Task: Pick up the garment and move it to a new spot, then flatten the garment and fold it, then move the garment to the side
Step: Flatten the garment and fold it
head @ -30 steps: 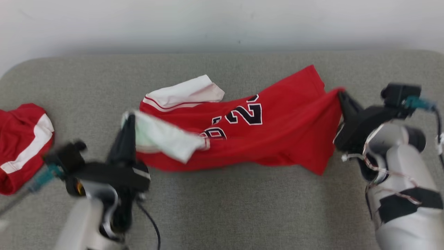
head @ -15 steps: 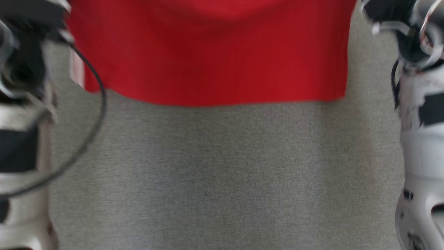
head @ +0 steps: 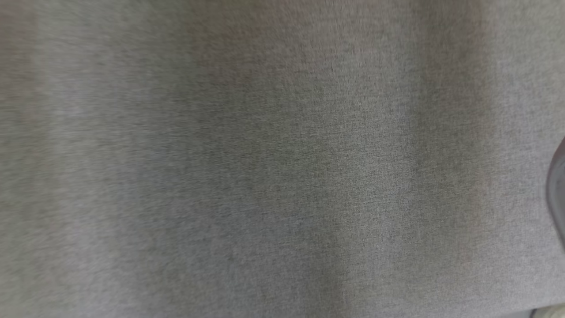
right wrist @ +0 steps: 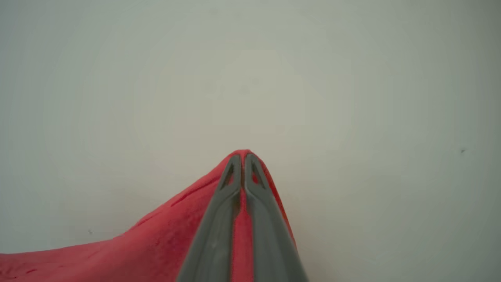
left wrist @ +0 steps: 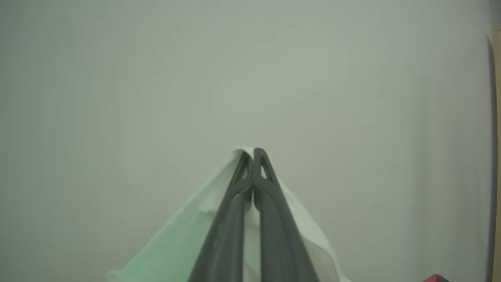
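Red garment [right wrist: 117, 250] seems held up, long axis running arm to arm; left fingers [left wrist: 268, 211] pressed together on its white edge; right fingers [right wrist: 256, 211] clamped on its red edge; grey tabletop [head: 282, 159] probably below it

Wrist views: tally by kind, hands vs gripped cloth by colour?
hands: 2, left hand and right hand, both shut
white cloth: 1, in the left hand
red cloth: 1, in the right hand
total: 4
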Controlling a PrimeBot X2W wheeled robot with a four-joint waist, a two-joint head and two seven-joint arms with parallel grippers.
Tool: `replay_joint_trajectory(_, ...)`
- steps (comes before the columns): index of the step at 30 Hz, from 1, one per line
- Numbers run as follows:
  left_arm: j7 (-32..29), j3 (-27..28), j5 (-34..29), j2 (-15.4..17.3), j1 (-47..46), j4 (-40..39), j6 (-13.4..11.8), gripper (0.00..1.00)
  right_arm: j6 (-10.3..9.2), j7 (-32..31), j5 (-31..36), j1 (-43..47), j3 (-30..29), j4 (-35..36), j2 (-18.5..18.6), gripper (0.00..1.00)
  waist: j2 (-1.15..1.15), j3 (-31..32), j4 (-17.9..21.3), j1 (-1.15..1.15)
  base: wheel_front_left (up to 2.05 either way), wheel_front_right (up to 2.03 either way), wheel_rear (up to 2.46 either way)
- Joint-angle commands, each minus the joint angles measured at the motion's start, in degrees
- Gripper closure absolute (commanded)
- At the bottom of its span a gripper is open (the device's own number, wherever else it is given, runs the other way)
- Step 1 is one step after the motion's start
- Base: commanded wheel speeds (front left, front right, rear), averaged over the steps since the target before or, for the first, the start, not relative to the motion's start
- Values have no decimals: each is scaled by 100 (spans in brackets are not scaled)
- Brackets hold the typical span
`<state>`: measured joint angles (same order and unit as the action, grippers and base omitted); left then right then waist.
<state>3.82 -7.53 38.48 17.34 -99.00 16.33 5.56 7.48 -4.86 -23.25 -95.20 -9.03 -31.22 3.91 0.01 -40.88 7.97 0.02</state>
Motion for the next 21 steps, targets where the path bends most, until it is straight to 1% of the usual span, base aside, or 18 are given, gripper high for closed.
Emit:
replay_joint_trajectory(1,156,0,-63,4,-226,82,25,100,1,207,35,-179,-47,-38,-29,100,-1,-370,288,-2,0,0,0)
replay_joint_trajectory(6,758,-14,-131,-122,-1092,239,100,100,1,970,76,-658,-260,-184,54,100,-1,-335,311,-2,0,0,0)
replay_joint_trajectory(9,951,-41,-19,-218,-1399,228,147,100,1,1277,131,-666,-125,-273,170,100,-1,-320,346,-2,0,0,0)
replay_joint_trajectory(11,994,-38,44,-256,-1432,239,159,100,1,1374,175,-623,-57,-294,226,100,-1,-323,351,-2,0,0,0)
replay_joint_trajectory(13,1030,-149,125,-288,-1318,322,184,100,2,1472,216,-494,132,-385,307,100,-1,-391,333,-2,0,0,0)
replay_joint_trajectory(15,1042,-353,173,-215,-1034,420,201,100,1,1569,258,-352,413,-465,396,100,-1,-467,320,-2,0,0,0)
replay_joint_trajectory(18,1073,-661,310,-12,-616,385,189,100,1,1699,263,-134,869,-566,545,100,-1,-572,297,-2,0,0,0)
replay_joint_trajectory(21,1098,-927,602,150,-106,267,191,100,1,1783,142,160,1248,-711,649,100,-1,-608,253,-2,0,0,0)
